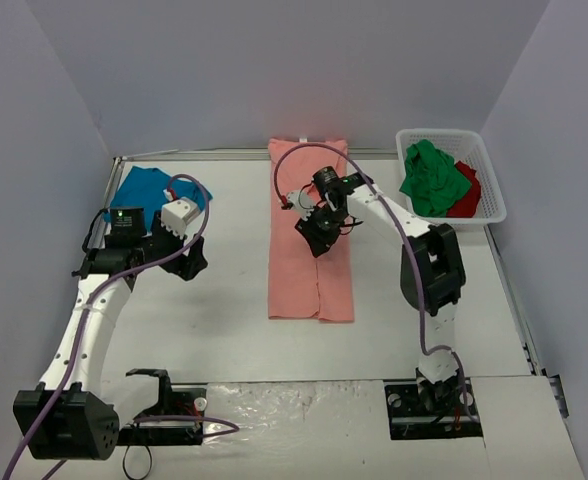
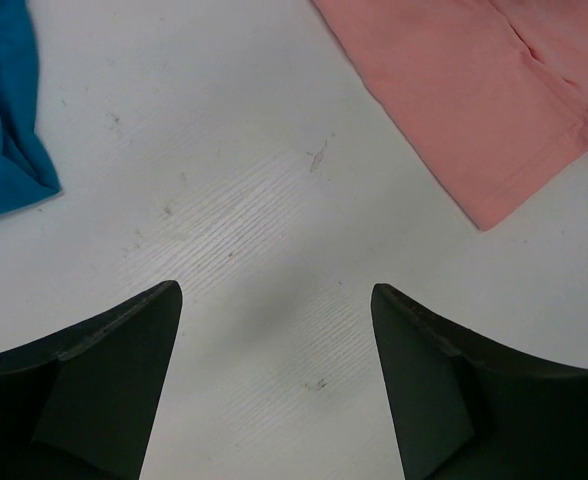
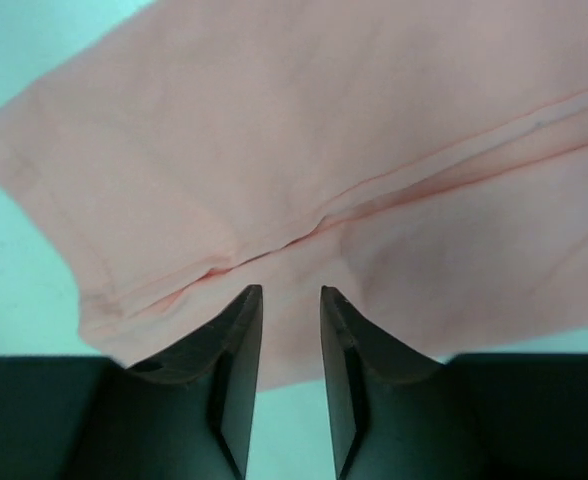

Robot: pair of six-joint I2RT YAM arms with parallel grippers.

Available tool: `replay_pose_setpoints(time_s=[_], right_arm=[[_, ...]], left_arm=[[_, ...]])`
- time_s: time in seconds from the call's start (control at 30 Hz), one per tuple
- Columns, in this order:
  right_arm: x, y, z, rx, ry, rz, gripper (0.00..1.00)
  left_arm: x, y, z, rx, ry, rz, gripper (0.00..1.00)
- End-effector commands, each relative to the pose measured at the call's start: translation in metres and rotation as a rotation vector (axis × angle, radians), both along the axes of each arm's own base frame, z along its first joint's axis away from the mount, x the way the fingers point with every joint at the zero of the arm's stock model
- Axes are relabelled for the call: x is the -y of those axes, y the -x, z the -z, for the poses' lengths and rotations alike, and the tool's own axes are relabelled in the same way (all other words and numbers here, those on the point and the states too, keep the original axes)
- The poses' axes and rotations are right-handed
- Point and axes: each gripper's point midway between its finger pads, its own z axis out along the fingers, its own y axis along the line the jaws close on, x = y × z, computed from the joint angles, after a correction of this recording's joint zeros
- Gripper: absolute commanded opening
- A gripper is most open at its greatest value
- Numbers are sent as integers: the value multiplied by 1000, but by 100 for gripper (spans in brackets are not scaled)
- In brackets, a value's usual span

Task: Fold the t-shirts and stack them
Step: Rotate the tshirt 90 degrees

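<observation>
My left gripper [image 2: 274,290] hangs released, jaws wide apart, over bare table [image 1: 224,330] and holding nothing. It is at about 9 o'clock on the tabletop. Just beyond it, at 10 o'clock, the teal-blue t-shirt [image 1: 142,190] lies crumpled near the far left corner; my left wrist view shows one edge of it at 10 o'clock and a hem corner of the salmon-pink t-shirt [image 1: 311,275] at 2 o'clock.

The salmon-pink t-shirt lies flat as a long narrow strip from the centre of the table out to 12 o'clock. My right gripper [image 3: 291,290] is over the middle of it, fingers drawn close with only a narrow slit between them, tips just beside a long fold line in the cloth. They do not pinch any fabric.

At 2 o'clock sits the white mesh basket [image 1: 495,190]. Inside it are the green t-shirt [image 1: 432,180], bunched and spilling over the left rim, and the red t-shirt [image 1: 466,198] touching it on the right.

The count: four t-shirts, two on the table and two in the one basket.
</observation>
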Motion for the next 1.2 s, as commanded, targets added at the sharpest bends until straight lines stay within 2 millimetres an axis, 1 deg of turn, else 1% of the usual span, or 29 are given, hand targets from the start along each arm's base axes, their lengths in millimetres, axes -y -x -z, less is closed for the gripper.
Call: replay_pose_setpoints(time_s=[0.0,0.03,0.07,0.1,0.13,0.17,0.2,0.23,0.27,0.3,0.33,0.37,0.4,0.43,0.47,0.5,0.53,0.6,0.67,0.77,0.8,0.83,0.87,0.97,1.0,1.03,1.1,1.13,1.17], right_arm=[[-1,28,-73,40,-103,-33,28],[2,31,-76,45,-97,-31,30],[7,34,-75,46,-80,-24,32],[16,33,-79,79,-47,-11,35],[23,35,-76,83,-23,-1,35],[31,37,-72,80,4,11,35],[43,47,-60,56,44,25,35],[57,48,-54,45,77,57,35],[66,51,-48,30,91,70,38],[76,62,-39,4,98,84,39],[79,67,-38,-19,73,101,41],[89,68,-42,-17,48,131,48],[93,74,-35,-34,35,148,50],[96,75,-35,-31,21,162,51],[102,74,-43,-2,7,188,52],[104,70,-44,23,-9,207,52],[109,74,-40,16,-11,227,53],[116,72,-44,42,-25,249,54],[120,74,-42,38,-23,260,55],[125,73,-42,29,-54,287,54],[132,70,-41,30,-64,306,55],[136,67,-41,32,-76,325,55],[142,66,-39,23,-116,349,55],[153,67,-35,11,-132,389,56],[158,66,-35,10,-136,417,57],[160,65,-37,22,-142,429,58],[167,63,-37,36,-150,463,60],[169,62,-38,46,-157,473,61],[171,62,-37,44,-158,482,61]], left_arm=[[4,0,-24,74,14,33,76],[3,-1,-24,73,13,34,77],[4,1,-24,66,15,38,77],[5,1,-25,72,14,47,78],[6,2,-26,74,16,54,79],[7,4,-26,75,21,61,79],[7,5,-26,79,17,66,79],[7,6,-27,86,17,67,79],[8,8,-30,95,24,73,80],[10,10,-31,93,35,75,82],[13,11,-33,88,51,81,83],[19,14,-34,66,93,97,83],[23,15,-35,55,118,105,85],[26,16,-36,44,140,110,85],[31,16,-36,26,175,123,85],[34,17,-36,20,187,135,85],[35,18,-34,9,195,144,85],[38,21,-29,6,185,184,85],[41,26,-25,1,147,219,85],[51,33,-11,35,-44,336,84],[63,40,-7,42,-76,400,84],[63,40,-2,46,-120,414,84],[74,48,5,62,-163,491,84],[81,52,26,82,-288,570,81],[94,56,28,114,-304,617,81],[95,55,32,129,-333,628,81],[107,56,45,158,-362,672,81],[104,52,54,157,-411,658,81],[106,50,58,167,-427,661,80]])
